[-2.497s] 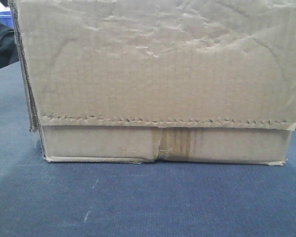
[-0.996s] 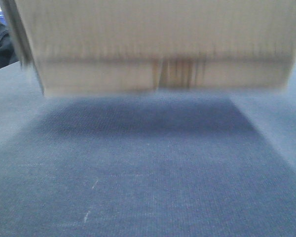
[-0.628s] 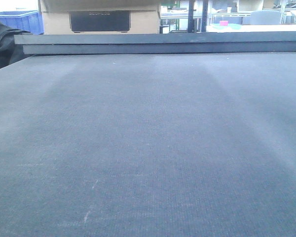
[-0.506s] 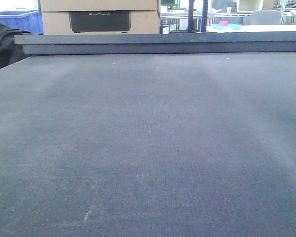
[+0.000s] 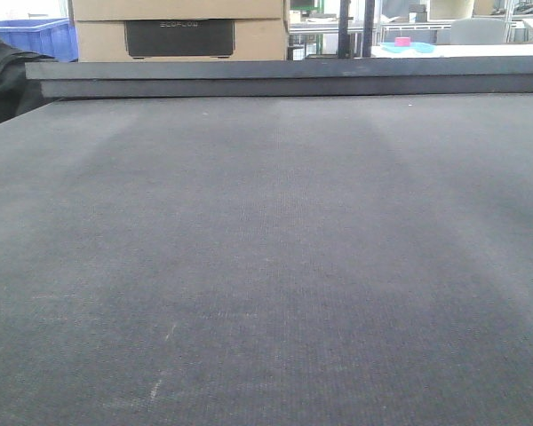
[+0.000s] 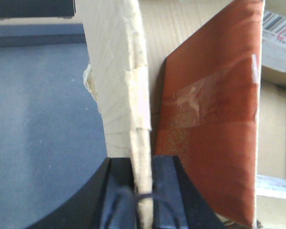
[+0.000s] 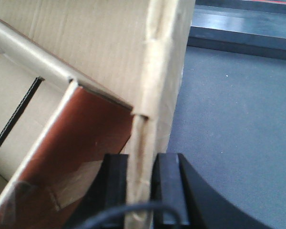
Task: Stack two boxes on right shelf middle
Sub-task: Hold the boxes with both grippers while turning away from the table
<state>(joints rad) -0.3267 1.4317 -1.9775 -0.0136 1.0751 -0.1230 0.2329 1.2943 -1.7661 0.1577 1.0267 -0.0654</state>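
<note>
We see the creased brown cardboard carton (image 6: 117,71) only from the two wrists. The left gripper (image 6: 142,164) has its black fingers (image 6: 119,181) pressed together on the ragged edge of one carton wall. The right gripper (image 7: 142,164) pinches another wall edge in the same way. Inside the carton, just beside each clamped wall, leans a flat rust-brown panel (image 6: 214,119) patched with clear tape (image 6: 188,98). Outside each wall lies the dark grey fabric-covered table top (image 5: 266,266); we cannot tell whether the carton rests on it.

In each wrist view the clamped wall fills the middle and hides whatever lies directly behind it.

The front view gives us the table top, running back to a raised dark rim (image 5: 293,75). Behind the rim stands a tan cardboard box (image 5: 98,40) with a black rectangular plate (image 5: 179,37) on its face. A blue plastic bin (image 5: 35,37) sits to its left, and a black cloth bundle (image 5: 0,80) lies at the table's left corner. Further right rise two black uprights (image 5: 369,27), with a small pink block (image 5: 402,41) on a turquoise tray (image 5: 422,48).

The black plate carries faint pale lettering that is too small for us to read. The left wrist view alone shows a white barcode sticker (image 6: 279,26) in its upper right corner, its digits blurred. Both wrist views catch the rim beyond the carton.
</note>
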